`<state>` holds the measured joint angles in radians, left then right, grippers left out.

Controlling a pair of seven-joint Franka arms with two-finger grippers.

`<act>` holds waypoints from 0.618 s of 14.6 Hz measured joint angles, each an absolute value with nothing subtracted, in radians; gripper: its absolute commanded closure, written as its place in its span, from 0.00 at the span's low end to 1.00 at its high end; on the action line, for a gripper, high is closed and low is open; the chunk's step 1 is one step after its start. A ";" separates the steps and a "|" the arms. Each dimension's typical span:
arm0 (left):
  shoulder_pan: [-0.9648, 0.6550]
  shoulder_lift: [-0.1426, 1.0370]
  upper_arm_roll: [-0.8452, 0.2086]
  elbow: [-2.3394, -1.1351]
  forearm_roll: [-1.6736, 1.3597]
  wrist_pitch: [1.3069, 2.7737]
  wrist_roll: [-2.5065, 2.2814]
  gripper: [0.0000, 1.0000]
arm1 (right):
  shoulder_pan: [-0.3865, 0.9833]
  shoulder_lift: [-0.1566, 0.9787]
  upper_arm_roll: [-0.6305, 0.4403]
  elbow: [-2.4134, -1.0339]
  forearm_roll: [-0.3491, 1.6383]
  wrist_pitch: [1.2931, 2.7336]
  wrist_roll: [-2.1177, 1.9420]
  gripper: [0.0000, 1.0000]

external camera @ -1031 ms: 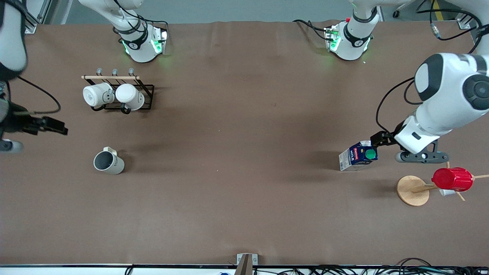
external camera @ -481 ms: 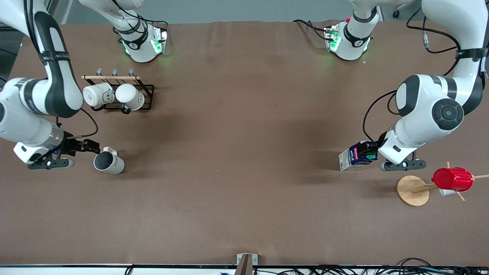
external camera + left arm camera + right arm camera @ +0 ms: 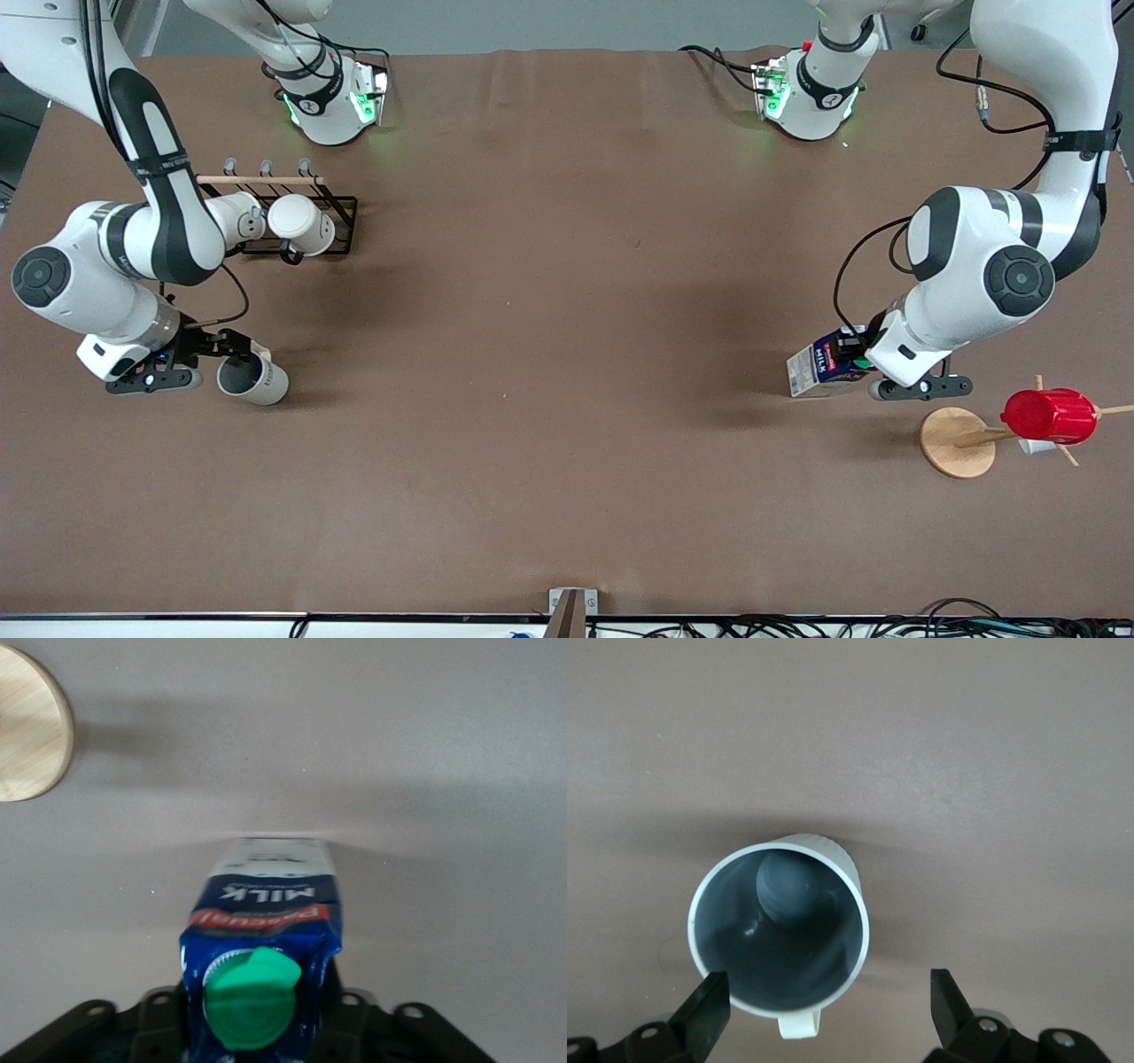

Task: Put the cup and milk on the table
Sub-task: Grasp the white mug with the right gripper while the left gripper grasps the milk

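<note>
Desk point(image 3: 567, 354): brown matte cover, carrying all items. Cup point(image 3: 253, 379): off-white mug, grey interior, small handle; stands upright toward the right arm's end of the desk, nearer the front camera than the black wire rack point(image 3: 301, 221) with its two white mugs point(image 3: 301, 224). Judged light, rigid, glazed and so somewhat slippery, breakable if knocked; best taken across the rim and wall, or at the wall clear of the handle. Right gripper point(image 3: 828, 1005): low at the cup's rim, jaws spread wide, the rim edge and handle lying between the two fingers point(image 3: 706, 1010) in the right wrist view, nothing gripped yet. Milk point(image 3: 824, 365): small blue and white carton, gabled top, green cap point(image 3: 251, 997), red label; stands on the desk toward the left arm's end, farther from the front camera than the round wooden base point(image 3: 957, 441) of the peg stand carrying the red ribbed cup point(image 3: 1049, 416). Judged light, thin-walled card that dents under hard squeeze and tips easily; best held on two flat sides just below the gable. Left gripper point(image 3: 858, 351): at the carton's top, jaws set on either side of the gable; whether they press the carton or merely flank it cannot be told. Both items rest on the desk; the step in hand appears to be taking hold.
</note>
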<state>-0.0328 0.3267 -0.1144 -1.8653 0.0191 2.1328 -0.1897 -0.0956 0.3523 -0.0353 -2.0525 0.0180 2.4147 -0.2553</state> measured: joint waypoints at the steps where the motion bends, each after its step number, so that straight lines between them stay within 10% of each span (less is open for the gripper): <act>1: -0.034 0.327 -0.117 -1.865 0.019 2.133 -0.196 0.60 | -0.096 0.364 -0.035 -2.055 0.018 2.426 -0.256 0.05; 4: -0.034 0.325 -0.144 -1.849 0.019 2.133 -0.220 0.60 | -0.096 0.381 -0.030 -2.055 0.018 2.432 -0.256 0.23; 9: -0.038 0.319 -0.203 -1.757 0.019 2.078 -0.275 0.60 | -0.095 0.392 -0.026 -2.056 0.018 2.436 -0.256 0.24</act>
